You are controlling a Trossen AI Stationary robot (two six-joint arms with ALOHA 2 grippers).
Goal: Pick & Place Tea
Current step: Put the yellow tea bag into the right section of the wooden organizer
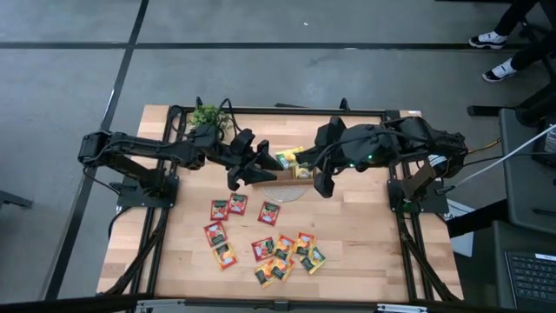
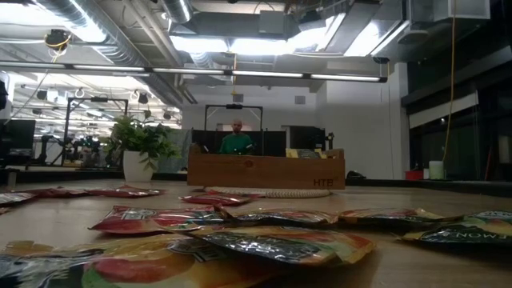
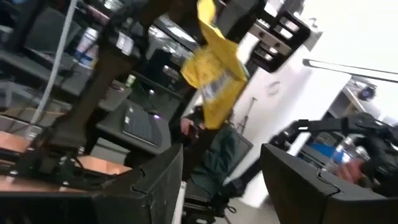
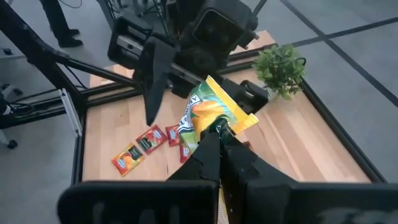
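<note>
My right gripper (image 4: 216, 132) is shut on a yellow-green tea sachet (image 4: 210, 111), held high over the wooden tray (image 2: 264, 170) at the table's far middle. My left gripper (image 3: 221, 186) stands open just left of it, raised and facing the sachet (image 3: 214, 78) with nothing between its fingers. In the high view the two grippers (image 1: 252, 165) (image 1: 300, 160) meet over the tray (image 1: 276, 179), which holds some yellow sachets (image 1: 302, 172). Several red, orange and yellow-green sachets (image 1: 265, 248) lie flat on the near half of the table. My right gripper pinches the sachet by one edge (image 4: 214, 126) between its two fingers, which slant downward from the table's right. The sachet sticks out beyond the fingertips and hangs below them (image 3: 217, 37), lifted clear of the tray and the table.
A small potted plant (image 1: 207, 116) stands at the far left by the tray. A round woven mat (image 2: 272, 193) lies under the tray's front. A person in green (image 2: 237, 141) sits beyond the table. Bare wood (image 1: 365, 235) lies to the right of the sachets.
</note>
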